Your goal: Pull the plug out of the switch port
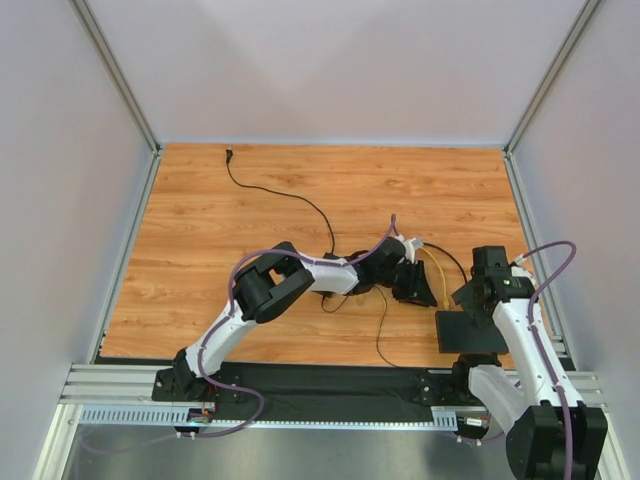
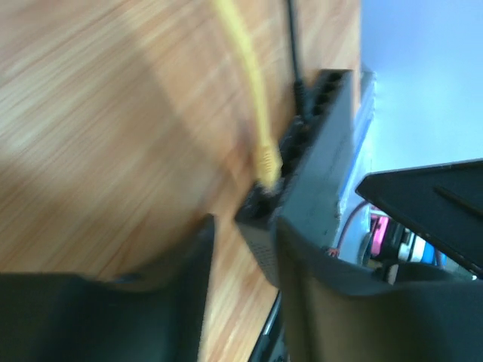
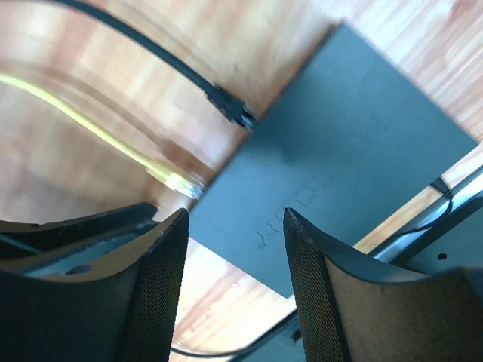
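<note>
**Top view.** The switch (image 1: 470, 332), a flat black slab, lies flat on the wooden worktop (image 1: 250, 220) near its near right corner.

**Left wrist view (blurred).** I see the left tool (image 2: 245, 226) with its jaws apart. Bare wood and a corner of the switch show in the gap, and it grips nothing. The yellow plug (image 2: 266, 162), on its yellow cable (image 2: 245, 68), meets the row of ports along the switch's edge. I cannot tell whether it is seated in a port.

**Right wrist view.** The right tool (image 3: 235, 219) hangs above the switch's top face, jaws apart and holding nothing. A black cable (image 3: 151, 53) enters the same edge of the switch, farther along from the yellow plug.
</note>
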Available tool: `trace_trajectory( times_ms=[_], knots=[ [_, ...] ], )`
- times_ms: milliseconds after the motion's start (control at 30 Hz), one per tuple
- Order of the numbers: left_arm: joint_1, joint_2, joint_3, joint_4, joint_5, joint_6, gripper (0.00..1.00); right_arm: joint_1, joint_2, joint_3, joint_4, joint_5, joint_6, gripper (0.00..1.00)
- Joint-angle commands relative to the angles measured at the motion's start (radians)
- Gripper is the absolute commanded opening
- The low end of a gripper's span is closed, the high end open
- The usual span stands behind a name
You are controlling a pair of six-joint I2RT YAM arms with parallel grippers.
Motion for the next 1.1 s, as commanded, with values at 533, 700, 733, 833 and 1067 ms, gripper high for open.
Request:
trace_trajectory(
  times_ms=[533,700,733,833,1067],
  knots=[
    [0.019,0.181,0.322,-0.142,-0.008,-0.016,0.54,0.003,0.029,0.022,0.091,0.041,0.021,0.52],
    [0.041,0.217,0.368,-0.148,-0.009,-0.013,0.42,0.003,0.034,0.018,0.068,0.096,0.044,0.49],
    [0.045,0.221,0.376,-0.147,-0.009,-0.013,0.39,0.002,0.037,0.018,0.068,0.102,0.043,0.49],
    [0.065,0.218,0.380,-0.138,-0.011,-0.016,0.27,-0.001,0.052,0.024,0.069,0.101,0.027,0.49],
    [0.087,0.152,0.420,-0.181,-0.003,0.074,0.00,-0.001,0.081,0.028,0.080,0.064,0.009,0.48]
  ],
)
